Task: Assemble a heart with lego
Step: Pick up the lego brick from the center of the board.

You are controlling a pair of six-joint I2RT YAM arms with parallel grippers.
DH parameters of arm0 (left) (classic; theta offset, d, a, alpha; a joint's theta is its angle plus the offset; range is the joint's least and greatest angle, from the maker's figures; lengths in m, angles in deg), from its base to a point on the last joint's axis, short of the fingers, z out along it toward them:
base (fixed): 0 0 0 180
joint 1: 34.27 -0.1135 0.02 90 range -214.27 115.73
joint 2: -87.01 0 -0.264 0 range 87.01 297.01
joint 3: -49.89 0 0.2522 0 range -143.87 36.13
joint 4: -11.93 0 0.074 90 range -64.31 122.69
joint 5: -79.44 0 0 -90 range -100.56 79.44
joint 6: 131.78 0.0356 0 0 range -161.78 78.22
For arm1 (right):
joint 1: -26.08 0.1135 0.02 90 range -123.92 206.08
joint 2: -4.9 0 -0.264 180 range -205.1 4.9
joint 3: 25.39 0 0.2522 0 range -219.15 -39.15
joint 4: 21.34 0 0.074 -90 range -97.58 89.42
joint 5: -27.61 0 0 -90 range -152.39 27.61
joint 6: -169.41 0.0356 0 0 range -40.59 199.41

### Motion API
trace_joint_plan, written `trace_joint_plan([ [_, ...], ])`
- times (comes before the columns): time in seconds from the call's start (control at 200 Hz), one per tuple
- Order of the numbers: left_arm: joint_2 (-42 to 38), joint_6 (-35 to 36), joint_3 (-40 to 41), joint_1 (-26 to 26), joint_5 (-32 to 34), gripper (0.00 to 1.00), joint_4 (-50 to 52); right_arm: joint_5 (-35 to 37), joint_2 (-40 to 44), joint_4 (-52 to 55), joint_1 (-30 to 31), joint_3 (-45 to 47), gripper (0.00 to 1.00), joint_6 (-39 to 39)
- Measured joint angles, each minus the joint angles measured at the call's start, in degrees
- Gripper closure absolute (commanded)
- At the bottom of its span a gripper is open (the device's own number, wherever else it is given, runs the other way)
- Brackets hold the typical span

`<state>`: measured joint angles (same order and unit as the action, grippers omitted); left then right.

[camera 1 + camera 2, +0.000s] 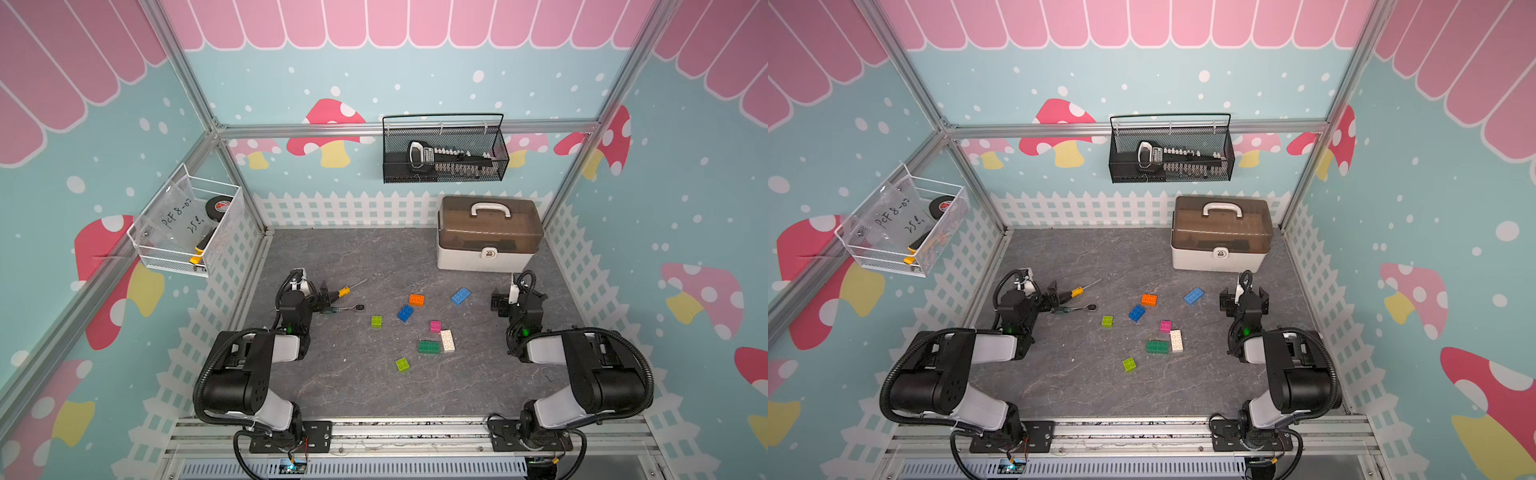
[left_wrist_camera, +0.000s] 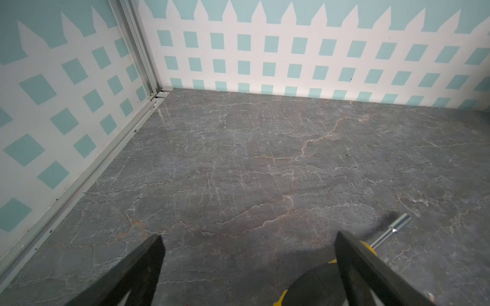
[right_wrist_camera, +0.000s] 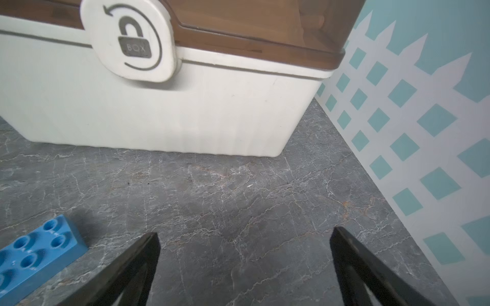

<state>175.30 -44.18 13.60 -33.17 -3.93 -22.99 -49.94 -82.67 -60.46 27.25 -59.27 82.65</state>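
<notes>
**Left gripper (image 2: 249,238) and right gripper (image 3: 245,235): both spread wide, nothing held; lego (image 1: 1165,326) lay loose on the table (image 1: 353,395), no bricks joined.**

Left gripper sat low at the table's left side, with the screwdriver (image 1: 347,289) handle partly under one finger, contact not discernible, and a ratchet (image 1: 347,308) just beside. Right gripper sat low at the right side, facing the box (image 1: 486,249), with a blue brick (image 1: 460,296) just beside it. Between the arms lay an orange brick (image 1: 417,299) and a second blue brick (image 1: 404,313) near it. A lime brick (image 1: 377,321) stood apart. A pink brick (image 1: 435,326) lay just beside the white brick (image 1: 447,340). The white brick lay next to the green brick (image 1: 429,347), contact not discernible. A second lime brick (image 1: 402,364) lay nearest the arm bases.
</notes>
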Motion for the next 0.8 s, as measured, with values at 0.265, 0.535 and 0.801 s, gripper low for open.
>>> trace_joint_plan([
  [0.265,0.0,0.0,0.0,0.0,0.0,0.01,0.0,0.0,0.0,0.0,0.0,0.0,0.01,0.0],
  [0.535,0.0,0.0,0.0,0.0,-0.1,0.01,0.0,0.0,0.0,0.0,0.0,0.0,0.01,0.0],
  [0.801,-5.6,1.6,0.3,2.5,0.0,0.01,4.4,-0.1,6.0,8.4,0.4,-0.9,0.01,0.1],
])
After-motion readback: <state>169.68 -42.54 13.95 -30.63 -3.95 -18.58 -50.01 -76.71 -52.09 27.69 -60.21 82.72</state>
